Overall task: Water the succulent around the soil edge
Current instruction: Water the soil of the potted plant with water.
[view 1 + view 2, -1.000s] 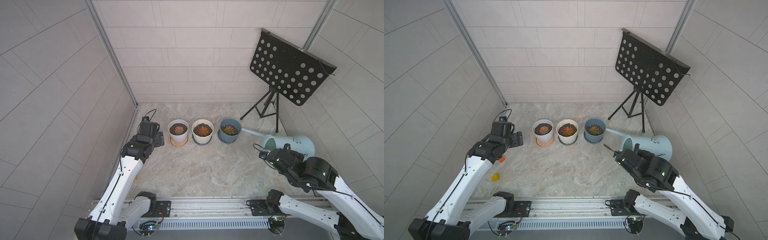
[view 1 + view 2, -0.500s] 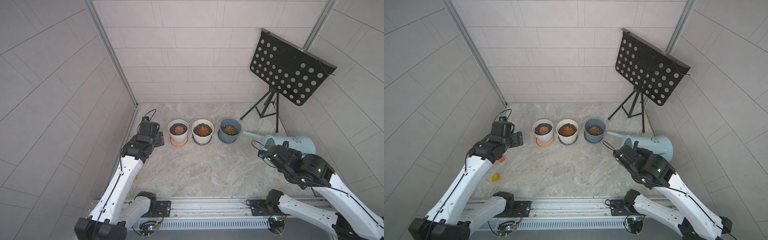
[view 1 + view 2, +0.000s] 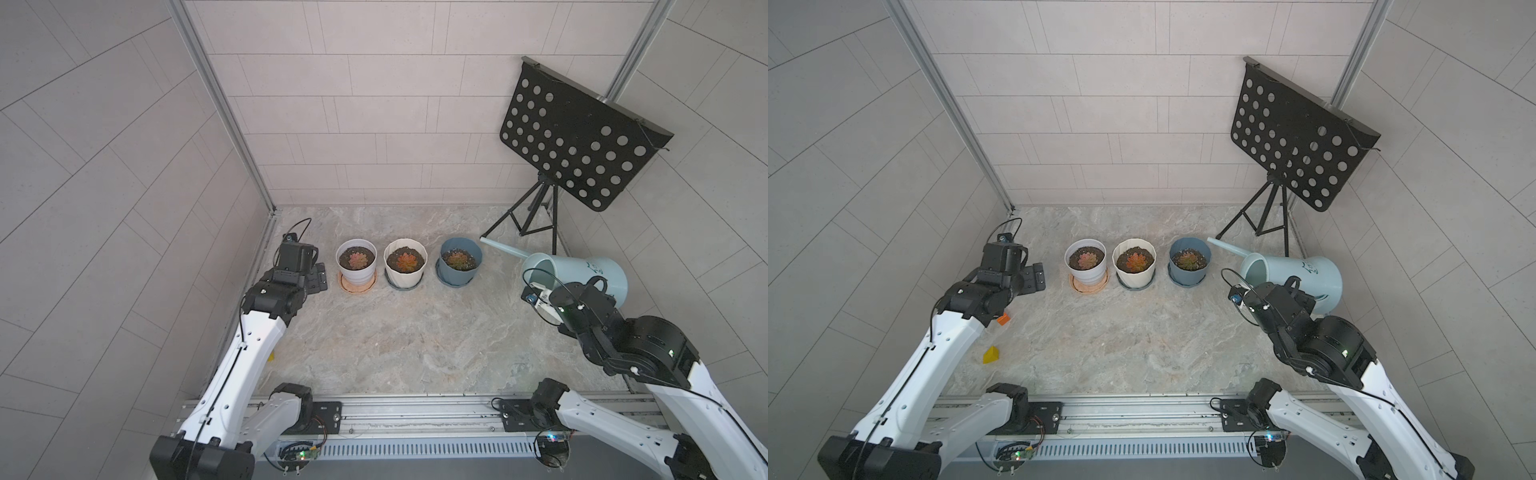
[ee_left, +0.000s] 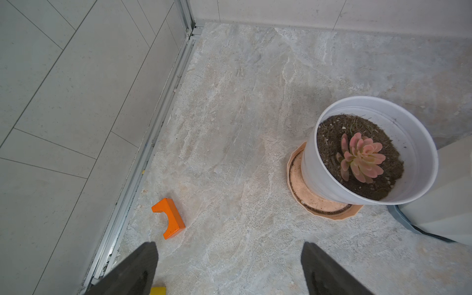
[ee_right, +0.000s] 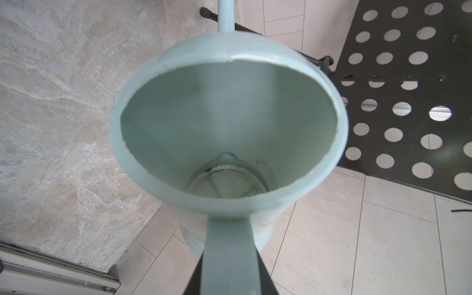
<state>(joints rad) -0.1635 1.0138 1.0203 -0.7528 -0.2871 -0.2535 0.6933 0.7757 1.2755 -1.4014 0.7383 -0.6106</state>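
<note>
A robot lab's mock room: tiled wall panels [image 3: 374, 104], aluminium corner posts [image 3: 220, 108], stone-look floor [image 3: 415, 332], base rail [image 3: 415, 411].

Top views high overhead; right wrist close on watering can [image 5: 229, 115].

Your right tool [image 5: 231, 282] shows only as dark slivers cut off beside the watering can [image 5: 229, 127] handle, its arm [image 3: 590, 311] hides it in both top views, and the can's print is unreadably small.
</note>
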